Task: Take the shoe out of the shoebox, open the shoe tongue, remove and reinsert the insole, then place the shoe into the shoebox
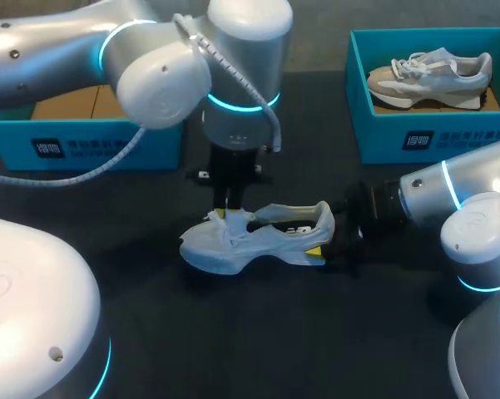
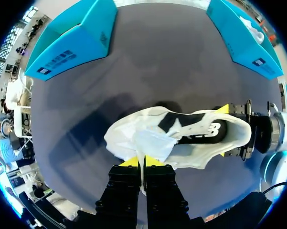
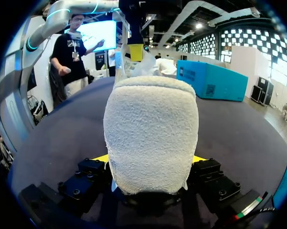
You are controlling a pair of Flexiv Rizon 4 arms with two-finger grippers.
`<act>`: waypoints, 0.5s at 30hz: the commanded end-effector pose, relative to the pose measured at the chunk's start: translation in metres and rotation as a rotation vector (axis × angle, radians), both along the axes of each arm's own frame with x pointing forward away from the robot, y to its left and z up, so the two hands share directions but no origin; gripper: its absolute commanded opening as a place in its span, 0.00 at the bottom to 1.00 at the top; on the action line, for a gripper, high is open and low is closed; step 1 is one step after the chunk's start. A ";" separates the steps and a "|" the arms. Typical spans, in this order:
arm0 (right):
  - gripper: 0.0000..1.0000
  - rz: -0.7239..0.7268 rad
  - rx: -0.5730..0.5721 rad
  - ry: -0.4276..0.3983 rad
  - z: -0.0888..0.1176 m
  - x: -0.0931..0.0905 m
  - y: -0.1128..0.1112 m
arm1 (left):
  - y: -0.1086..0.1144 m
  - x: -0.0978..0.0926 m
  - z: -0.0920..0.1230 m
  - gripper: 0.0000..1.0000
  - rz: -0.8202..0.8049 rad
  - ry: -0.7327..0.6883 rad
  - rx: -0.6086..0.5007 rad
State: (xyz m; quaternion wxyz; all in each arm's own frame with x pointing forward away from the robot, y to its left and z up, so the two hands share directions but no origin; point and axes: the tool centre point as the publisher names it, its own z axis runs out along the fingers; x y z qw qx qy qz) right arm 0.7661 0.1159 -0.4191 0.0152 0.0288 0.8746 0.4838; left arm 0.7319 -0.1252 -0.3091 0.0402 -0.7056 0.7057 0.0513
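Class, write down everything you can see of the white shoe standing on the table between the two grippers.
The shoe is a pale white trainer with a dark lining and a fleecy-looking heel. It stands upright on its sole on the dark table. The left gripper pinches its tongue from above. The right gripper clamps the heel from both sides.

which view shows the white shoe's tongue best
The left wrist view: the tongue sits plainly ahead, pinched by the left gripper. The head view shows it small beneath that gripper; the right wrist view shows mostly the heel.
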 end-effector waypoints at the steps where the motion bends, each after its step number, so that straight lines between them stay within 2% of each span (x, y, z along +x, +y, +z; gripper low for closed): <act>1: 0.00 -0.001 -0.006 0.002 -0.003 0.003 0.003 | 0.018 -0.007 0.000 0.00 0.026 -0.022 -0.022; 15: 0.00 -0.001 -0.006 0.002 -0.003 0.003 0.003 | 0.055 -0.010 -0.020 0.00 0.121 -0.011 0.013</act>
